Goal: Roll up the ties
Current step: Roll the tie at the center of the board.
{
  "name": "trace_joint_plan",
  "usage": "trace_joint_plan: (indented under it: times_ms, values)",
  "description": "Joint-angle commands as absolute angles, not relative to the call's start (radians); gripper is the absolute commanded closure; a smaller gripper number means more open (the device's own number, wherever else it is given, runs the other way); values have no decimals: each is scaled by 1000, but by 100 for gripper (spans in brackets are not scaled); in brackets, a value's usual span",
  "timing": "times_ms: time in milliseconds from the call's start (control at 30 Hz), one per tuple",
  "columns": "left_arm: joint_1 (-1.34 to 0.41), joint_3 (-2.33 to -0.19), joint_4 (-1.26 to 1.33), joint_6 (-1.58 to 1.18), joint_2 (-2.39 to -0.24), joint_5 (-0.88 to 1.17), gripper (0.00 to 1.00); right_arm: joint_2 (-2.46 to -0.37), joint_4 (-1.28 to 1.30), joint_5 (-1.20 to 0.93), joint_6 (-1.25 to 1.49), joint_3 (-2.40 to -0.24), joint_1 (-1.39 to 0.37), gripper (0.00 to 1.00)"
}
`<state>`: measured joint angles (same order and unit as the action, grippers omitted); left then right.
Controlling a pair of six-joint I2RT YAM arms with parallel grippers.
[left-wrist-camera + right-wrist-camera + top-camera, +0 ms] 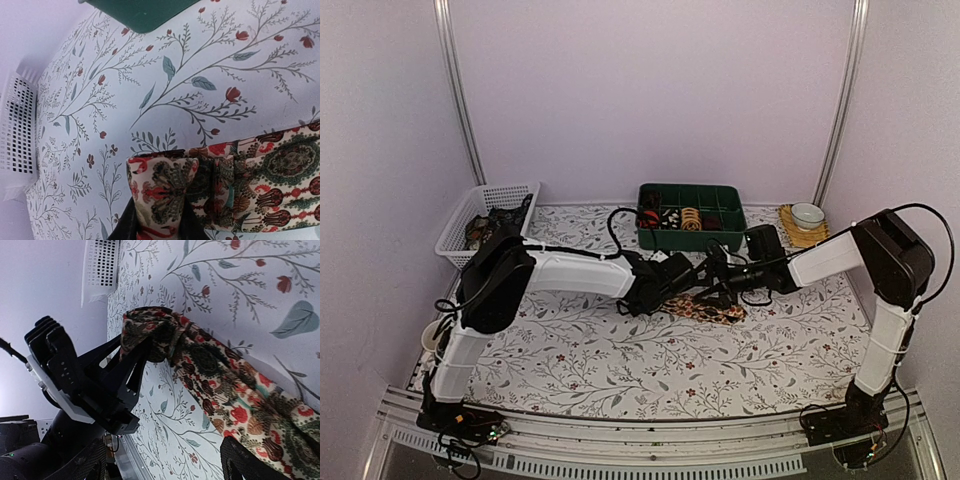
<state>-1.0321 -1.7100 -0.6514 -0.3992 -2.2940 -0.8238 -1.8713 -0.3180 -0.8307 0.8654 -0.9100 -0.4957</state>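
A dark brown tie (715, 308) with a reddish-cream floral print lies across the middle of the table. My left gripper (157, 200) is shut on its folded-over end, and the fabric stands up between the two black fingers (122, 222). From there the tie (280, 170) runs flat to the right. In the right wrist view the left gripper (132, 365) holds that raised end, and the tie (225, 385) slants down to the lower right. My right gripper (162, 450) stands open just over the tie's flat part, one finger (250, 460) above the fabric, nothing between the fingers.
A green compartment tray (730, 240) at the back centre holds several rolled ties (690, 218). A white mesh basket (455, 240) with more ties stands at the back left. A white bowl (807, 215) sits on a tan mat at the back right. The cloth is floral.
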Motion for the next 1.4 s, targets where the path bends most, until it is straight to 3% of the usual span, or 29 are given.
trace_joint_plan:
  times_ms: [0, 267, 667, 1367]
  values:
    - [-1049, -1743, -741, -365, -2339, -867, 82, -1925, -350, -785, 892, -885, -467, 22]
    - [-1066, -1787, -711, -339, -2361, -815, 68, -1980, -370, -790, 900, -888, -460, 22]
    - [-1104, -1827, -680, -317, -2365, -780, 63, -2018, -385, -793, 908, -891, -460, 22]
    - [-1116, -1801, -631, -284, -2293, -734, 37, -1979, -364, -790, 902, -916, -460, 22]
